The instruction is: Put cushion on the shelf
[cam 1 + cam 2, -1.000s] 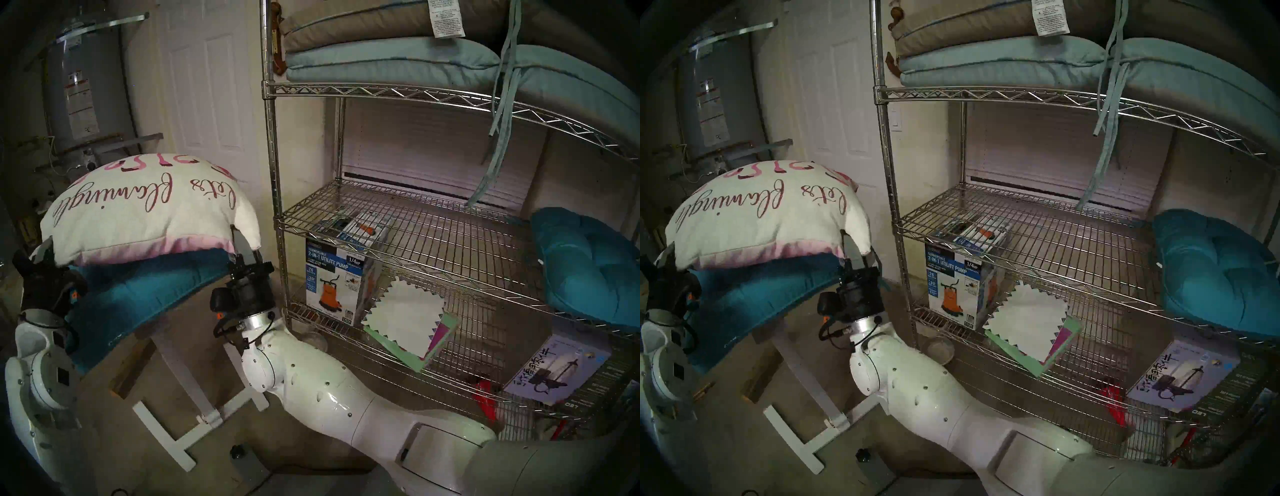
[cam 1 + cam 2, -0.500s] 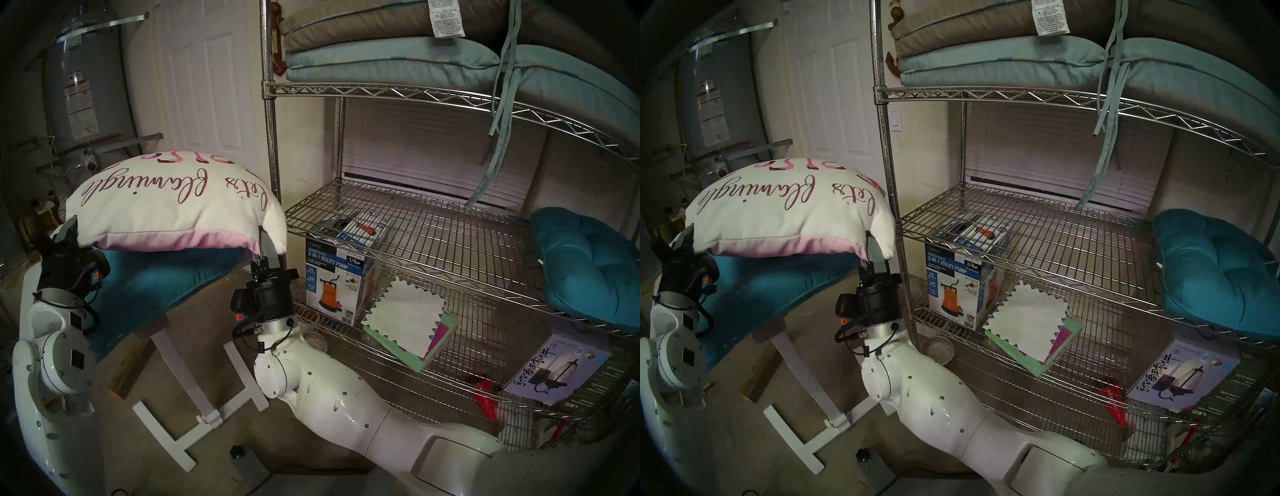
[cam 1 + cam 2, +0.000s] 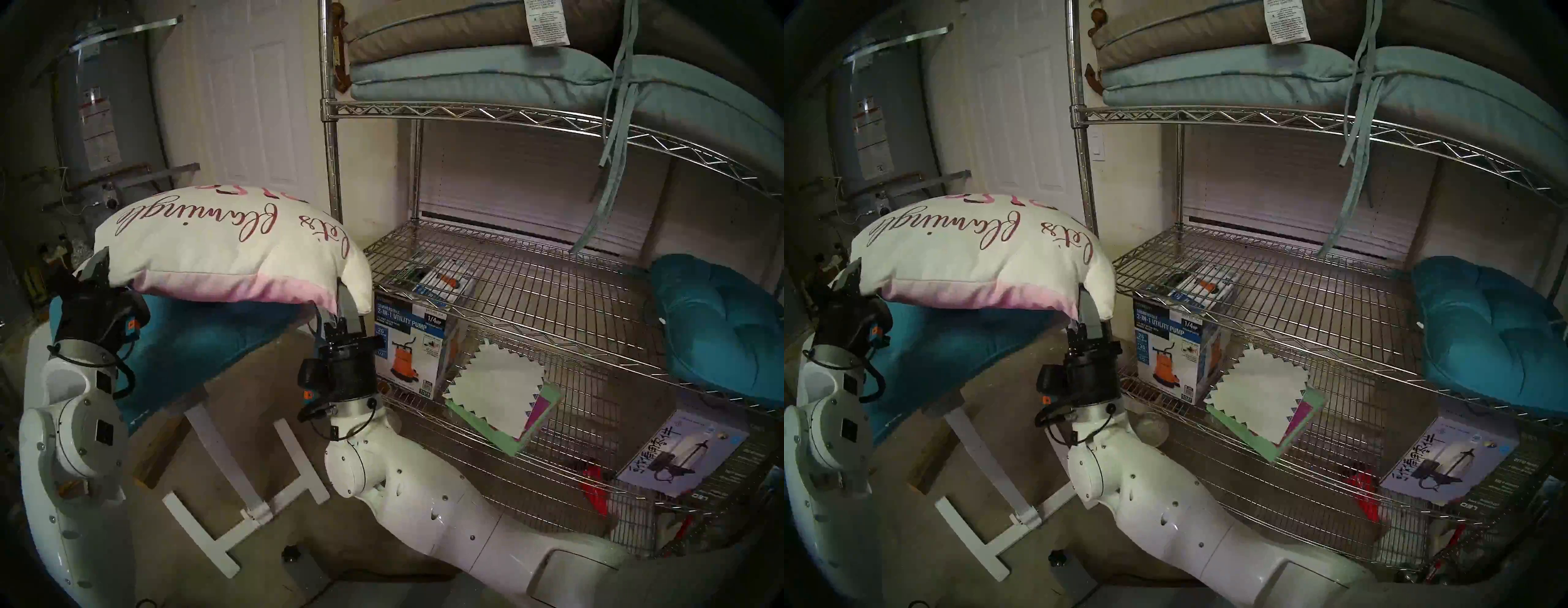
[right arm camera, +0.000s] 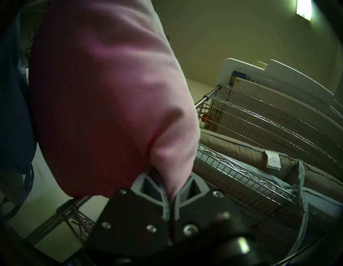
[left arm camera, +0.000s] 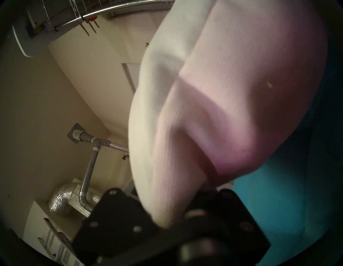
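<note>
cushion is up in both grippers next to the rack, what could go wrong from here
The cushion is pinched only at two corners by the left gripper and right gripper, so fabric could slip out. Its right corner is close to the shelf front post and could snag. It may also crowd the teal seat cushion.

Gray fingers (image 4: 168,206) pinch the pink cushion (image 4: 111,92) beside the wire shelf (image 4: 259,118).

2 white robot arms rise from the lower edge of the head view; the left gripper (image 3: 99,265), at middle left, is clamped closed, pointing up and rightward; the right gripper (image 3: 344,303), near centre, is clamped closed too, pointing steeply upward from its bent wrist.
</note>
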